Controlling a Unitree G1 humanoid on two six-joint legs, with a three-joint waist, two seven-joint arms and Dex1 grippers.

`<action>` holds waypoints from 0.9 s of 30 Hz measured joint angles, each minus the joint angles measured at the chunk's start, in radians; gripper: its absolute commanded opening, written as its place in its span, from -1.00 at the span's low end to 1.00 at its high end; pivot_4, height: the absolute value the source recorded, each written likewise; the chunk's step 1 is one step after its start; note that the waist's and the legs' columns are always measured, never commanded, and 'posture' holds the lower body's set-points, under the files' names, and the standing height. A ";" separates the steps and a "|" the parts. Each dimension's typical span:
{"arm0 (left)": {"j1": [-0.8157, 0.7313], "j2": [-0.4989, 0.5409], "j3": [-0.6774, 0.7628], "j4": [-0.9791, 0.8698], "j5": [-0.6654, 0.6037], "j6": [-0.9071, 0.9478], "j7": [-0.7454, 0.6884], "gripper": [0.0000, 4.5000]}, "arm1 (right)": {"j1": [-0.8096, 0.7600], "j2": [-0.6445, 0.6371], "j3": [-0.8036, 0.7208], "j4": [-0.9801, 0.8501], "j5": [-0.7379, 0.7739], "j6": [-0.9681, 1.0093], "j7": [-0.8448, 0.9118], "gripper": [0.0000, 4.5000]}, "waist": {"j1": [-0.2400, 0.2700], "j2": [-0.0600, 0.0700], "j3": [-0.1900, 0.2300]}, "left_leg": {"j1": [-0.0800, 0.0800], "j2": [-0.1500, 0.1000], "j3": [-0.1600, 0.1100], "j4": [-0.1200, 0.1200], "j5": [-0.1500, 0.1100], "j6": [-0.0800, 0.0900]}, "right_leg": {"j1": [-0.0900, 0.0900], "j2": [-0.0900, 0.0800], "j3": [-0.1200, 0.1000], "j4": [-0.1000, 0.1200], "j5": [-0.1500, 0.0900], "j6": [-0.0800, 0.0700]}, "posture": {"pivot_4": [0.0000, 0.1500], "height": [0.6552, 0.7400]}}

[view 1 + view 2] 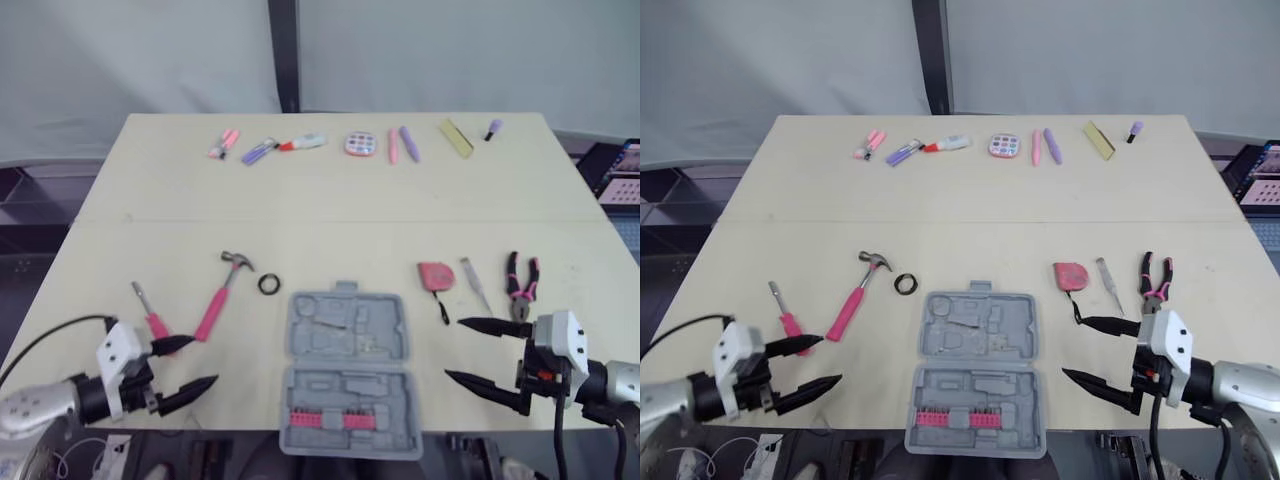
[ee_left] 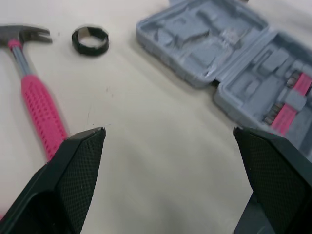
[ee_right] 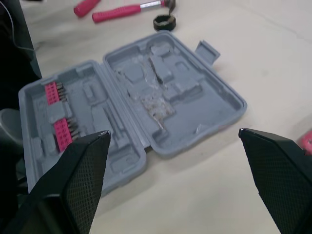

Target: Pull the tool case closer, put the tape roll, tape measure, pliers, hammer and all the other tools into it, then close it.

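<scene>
The grey tool case (image 1: 346,370) lies open at the table's near edge, between my two arms, with pink bits in its near half. My left gripper (image 1: 184,365) is open to the case's left, close to the pink-handled hammer (image 1: 221,294) and the pink screwdriver (image 1: 148,312). A black tape roll (image 1: 269,284) lies just left of the case's far left corner. My right gripper (image 1: 482,353) is open to the case's right. The red tape measure (image 1: 436,277), a small chisel (image 1: 475,284) and the pink pliers (image 1: 521,284) lie beyond it.
Along the table's far edge runs a row of small pink and purple items (image 1: 352,144), with a yellow strip (image 1: 456,138) among them. A seam (image 1: 330,220) crosses the tabletop midway. Dark equipment (image 1: 615,172) stands off the table at the right.
</scene>
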State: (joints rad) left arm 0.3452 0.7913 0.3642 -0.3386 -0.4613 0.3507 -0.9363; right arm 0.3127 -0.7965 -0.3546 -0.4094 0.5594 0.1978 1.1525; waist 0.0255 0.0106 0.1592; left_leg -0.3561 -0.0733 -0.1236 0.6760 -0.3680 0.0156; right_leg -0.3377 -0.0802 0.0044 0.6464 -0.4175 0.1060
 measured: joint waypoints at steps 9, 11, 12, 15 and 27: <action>-0.292 0.273 -0.151 -0.003 0.028 0.267 -0.028 1.00 | 0.000 0.008 0.024 -0.016 -0.001 -0.024 0.004 0.98 | -0.022 0.000 0.000 | 0.001 0.000 0.001 -0.004 0.000 0.000 | -0.002 0.000 0.000 0.008 0.000 0.000 | 1.00 1.00; -0.407 0.297 -0.226 -0.001 0.031 0.293 -0.065 1.00 | 0.002 0.009 0.029 -0.016 -0.003 -0.024 0.004 0.98 | -0.023 0.000 0.001 | 0.001 0.000 0.000 -0.002 0.000 0.000 | -0.002 0.000 0.000 0.009 0.000 0.000 | 1.00 1.00; -0.460 0.309 -0.255 -0.002 0.033 0.300 -0.081 1.00 | -0.002 0.009 0.032 -0.018 -0.003 -0.025 0.003 0.98 | -0.023 0.000 0.001 | 0.001 0.000 0.000 -0.001 0.000 0.000 | -0.002 0.000 0.000 0.010 0.000 0.000 | 1.00 1.00; -0.606 0.321 -0.353 0.022 0.040 0.342 -0.125 1.00 | -0.010 0.008 0.033 -0.018 -0.005 -0.024 0.002 0.98 | -0.025 0.000 0.001 | 0.001 -0.001 0.000 -0.001 0.000 0.000 | -0.003 0.000 0.001 0.012 0.000 0.000 | 1.00 1.00; -0.979 0.278 -0.702 0.195 0.248 0.436 -0.204 1.00 | -0.031 -0.004 0.034 -0.013 -0.012 -0.021 -0.001 0.98 | -0.024 -0.001 0.001 | 0.000 -0.001 -0.001 0.002 0.000 0.001 | -0.003 0.001 0.000 0.014 0.000 0.000 | 1.00 1.00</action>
State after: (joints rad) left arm -0.6337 1.0696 -0.3375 -0.1434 -0.2129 0.7862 -1.1400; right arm 0.2817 -0.8001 -0.3211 -0.4225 0.5478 0.1768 1.1514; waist 0.0018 0.0100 0.1603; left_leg -0.3562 -0.0746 -0.1246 0.6777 -0.3683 0.0162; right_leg -0.3412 -0.0788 0.0047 0.6605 -0.4175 0.1060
